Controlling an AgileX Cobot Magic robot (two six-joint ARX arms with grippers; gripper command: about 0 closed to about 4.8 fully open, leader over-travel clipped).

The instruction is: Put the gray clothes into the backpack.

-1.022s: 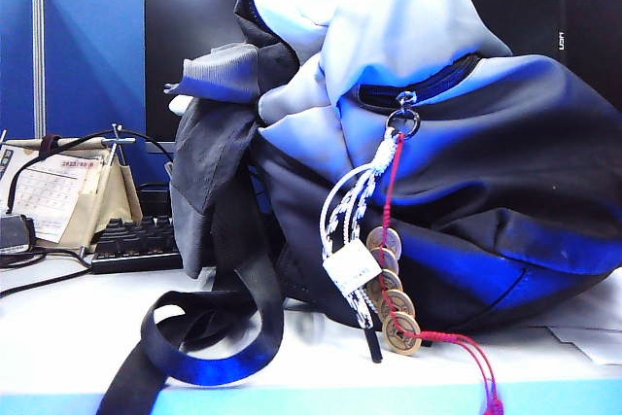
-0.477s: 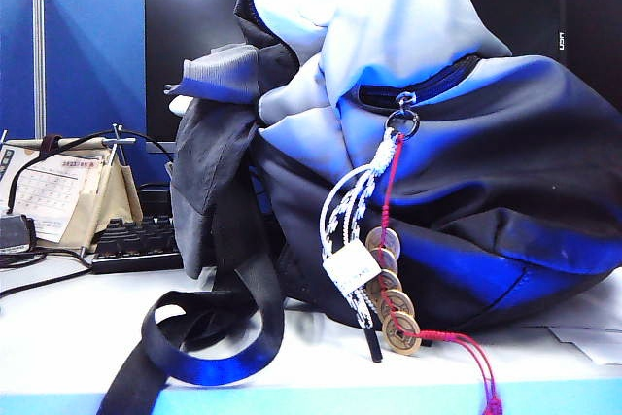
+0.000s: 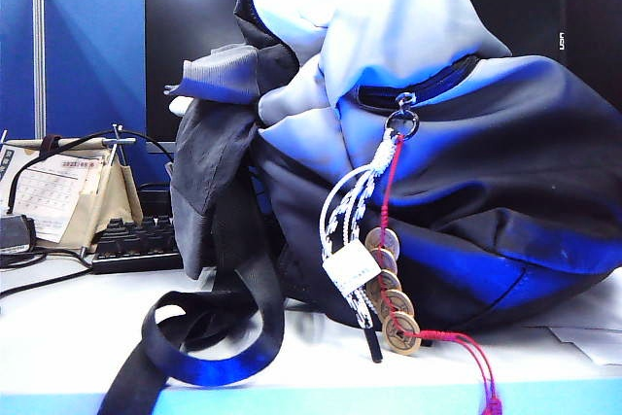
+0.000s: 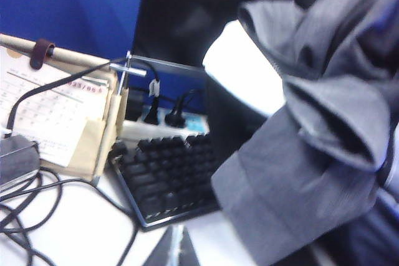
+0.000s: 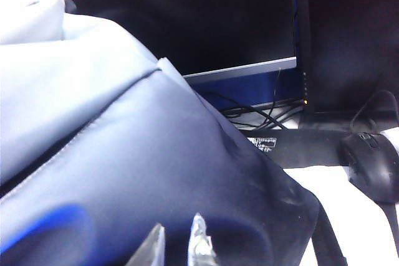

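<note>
- Backpack, one, bulging on the white table: smooth pale whitish-blue upper, dark navy lower panel, a black zipper across the front
- Gray clothes, one rumpled charcoal garment of finely ribbed soft fabric, draped in folds down the backpack's left side, mostly outside the bag; the left wrist view shows it close up with hems and creases
- One wide black webbing strap curls in a loop on the table below the garment
- From the zipper ring hang one white braided cord with a small white tag, and one red string carrying about five round bronze coins stacked in a column
- One black keyboard and one desk calendar stand beyond the garment, with black cables beside them
- One black mouse lies behind the backpack in the right wrist view
- Right gripper: two pale pointed fingertips with only a narrow gap, holding nothing, just above the navy panel
- Left gripper: fingertips together at the bottom edge of the left wrist view; fully closed, and what it holds, if anything, cannot be told
</note>
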